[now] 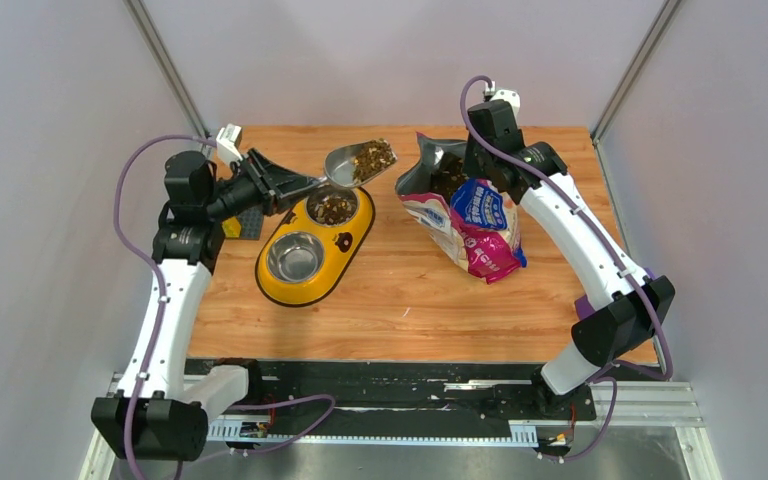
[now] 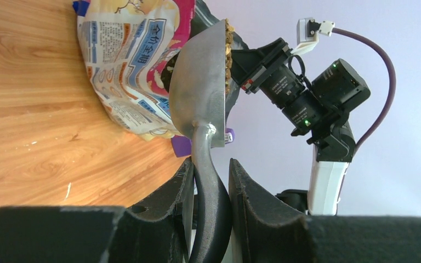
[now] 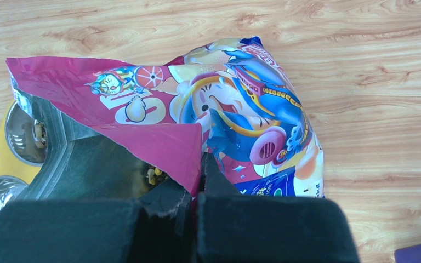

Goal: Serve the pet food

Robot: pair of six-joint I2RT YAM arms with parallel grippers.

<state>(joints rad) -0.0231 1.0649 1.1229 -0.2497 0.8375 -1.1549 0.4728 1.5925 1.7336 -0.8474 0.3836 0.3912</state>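
Note:
My left gripper [image 1: 305, 186] is shut on the handle of the grey scoop [image 1: 352, 163], which holds brown kibble [image 1: 373, 155] just beyond the feeder's far bowl. In the left wrist view the scoop [image 2: 200, 93] stands on edge with kibble [image 2: 229, 52] at its rim. The yellow feeder [image 1: 360, 232] has kibble [image 1: 333, 207] in its far steel bowl; the near bowl [image 1: 295, 257] looks bare. My right gripper [image 1: 473, 158] is shut on the torn rim of the pink-and-blue food bag [image 1: 472, 225], holding its mouth open. The right wrist view shows the bag [image 3: 235, 120] and a few pellets [image 3: 153, 175] inside.
A dark flat pad [image 1: 250, 222] with a yellow piece lies left of the feeder under my left arm. A purple object [image 3: 419, 253] sits on the table near the bag. Grey walls close in the wooden table [image 1: 410, 300] on three sides.

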